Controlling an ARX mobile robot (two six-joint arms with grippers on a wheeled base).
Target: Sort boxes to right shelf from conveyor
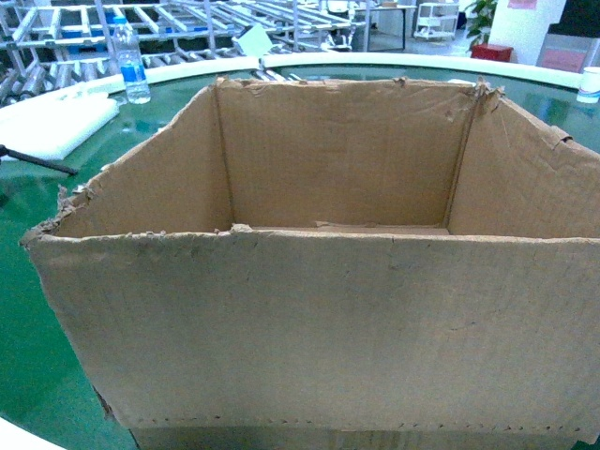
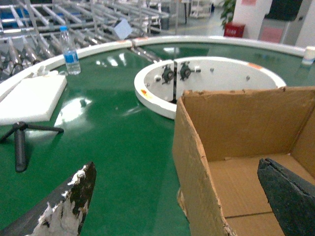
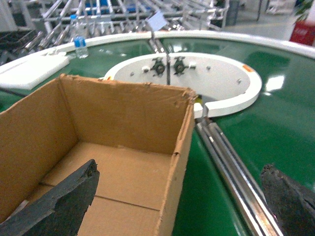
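Observation:
A large brown cardboard box with ragged top edges stands open and empty on the green conveyor, filling the head view. No gripper shows there. In the left wrist view my left gripper is open and straddles the box's left wall, one finger over the belt and the other inside. My right gripper is open astride the box's right wall, with one finger inside and the other over the belt. The steel roller shelf stands beyond the conveyor's far rim.
A water bottle and a white foam slab sit at the belt's far left, with a small black tripod nearby. A white inner ring lies behind the box. A metal rail runs beside the box's right wall. A paper cup stands far right.

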